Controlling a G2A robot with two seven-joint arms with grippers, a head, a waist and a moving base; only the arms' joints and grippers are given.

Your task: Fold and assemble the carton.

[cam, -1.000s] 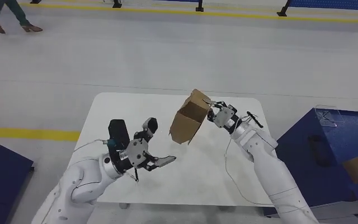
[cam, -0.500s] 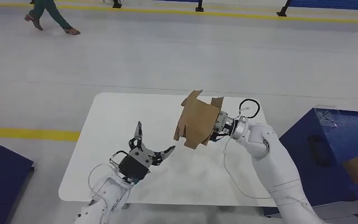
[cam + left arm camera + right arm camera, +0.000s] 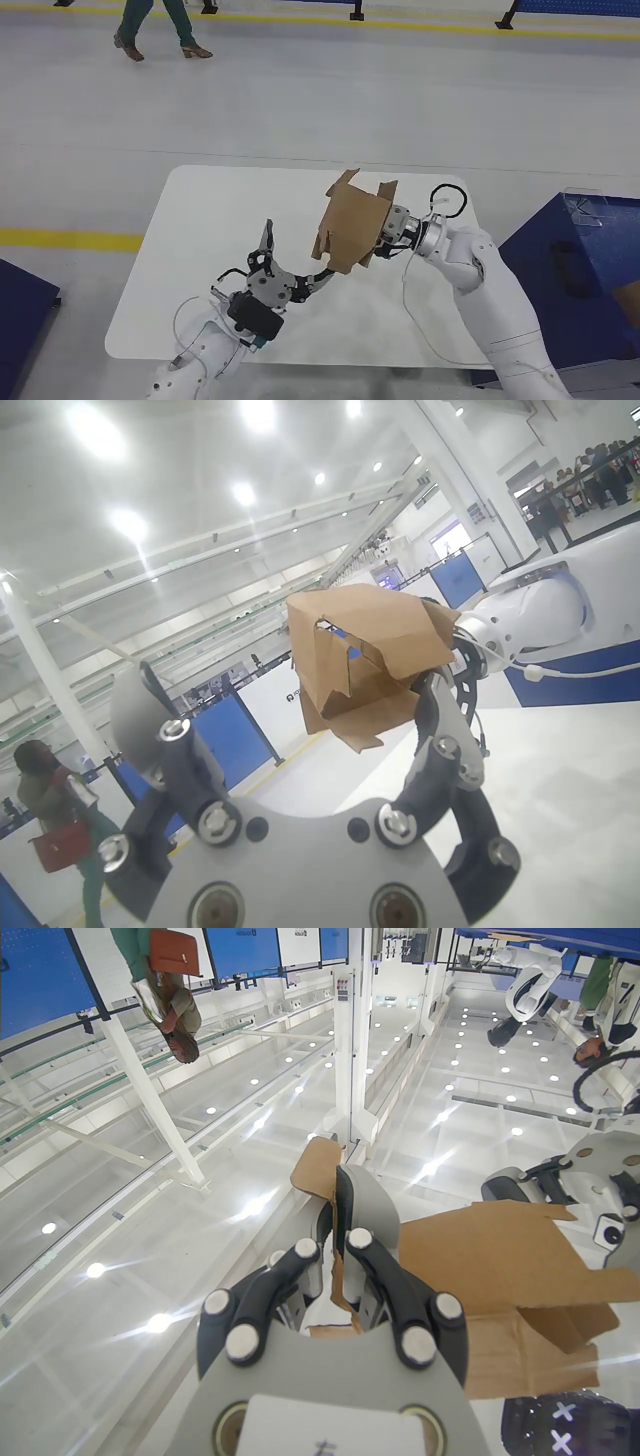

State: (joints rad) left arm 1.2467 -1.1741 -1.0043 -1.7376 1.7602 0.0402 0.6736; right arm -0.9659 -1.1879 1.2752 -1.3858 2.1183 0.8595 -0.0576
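The brown carton [image 3: 350, 228] hangs above the middle of the white table [image 3: 200, 250], partly unfolded, with loose flaps sticking out at its ends. My right gripper [image 3: 383, 236] is shut on one of its side flaps; in the right wrist view the gripper [image 3: 334, 1200] pinches the cardboard edge, and the carton [image 3: 500, 1268] spreads away beside it. My left gripper [image 3: 298, 254] stands open just below and beside the carton, one fingertip near its lower flaps. From the left wrist, the carton [image 3: 360, 645] hangs beyond the spread left gripper [image 3: 287, 710].
A blue cabinet [image 3: 590, 260] stands off the table's right side. A thin white cable [image 3: 415, 300] loops along the right arm. The table's left half and front lie bare.
The right arm has turned the carton so a broad side faces up. My left gripper has turned at the wrist just under the carton, staying open.
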